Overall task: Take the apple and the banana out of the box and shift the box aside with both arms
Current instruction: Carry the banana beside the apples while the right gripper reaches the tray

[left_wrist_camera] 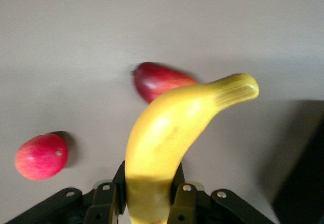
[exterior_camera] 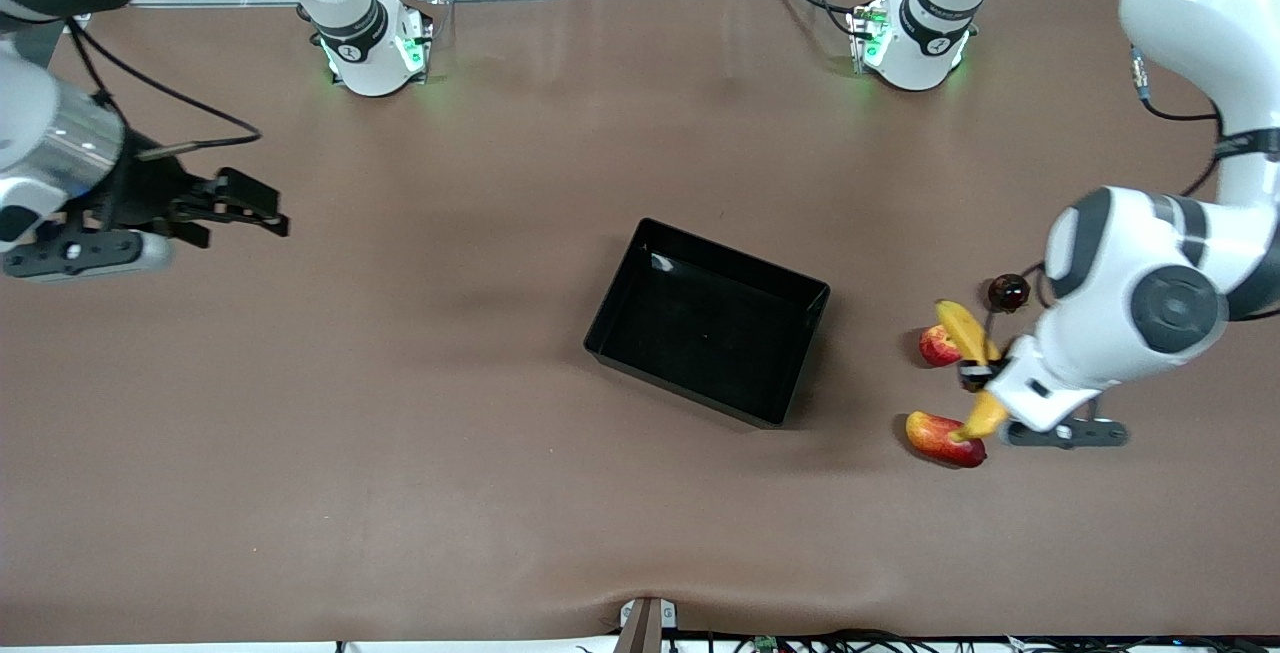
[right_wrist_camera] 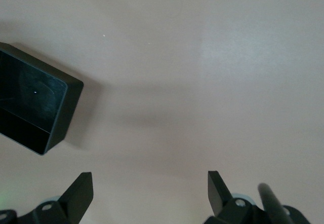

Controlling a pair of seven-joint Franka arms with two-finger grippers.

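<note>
My left gripper (exterior_camera: pixel 975 373) is shut on the yellow banana (exterior_camera: pixel 965 331) near its middle and holds it over the table between the apple and a mango. In the left wrist view the fingers (left_wrist_camera: pixel 178 176) clamp the banana (left_wrist_camera: pixel 172 133). The small red apple (exterior_camera: pixel 938 345) lies on the table beside it and also shows in the left wrist view (left_wrist_camera: pixel 40 155). The black tray (exterior_camera: pixel 680 385) sits empty mid-table. My right gripper (exterior_camera: pixel 250 208) is open and empty above bare table toward the right arm's end; its view (right_wrist_camera: pixel 150 188) shows the tray (right_wrist_camera: pixel 63 117) off to one side.
An oblong red-yellow mango (exterior_camera: pixel 943 438) lies nearer to the front camera than the apple, partly under the banana's tip; it also shows in the left wrist view (left_wrist_camera: pixel 157 79). A dark red round fruit (exterior_camera: pixel 1008 291) lies farther from the camera than the apple.
</note>
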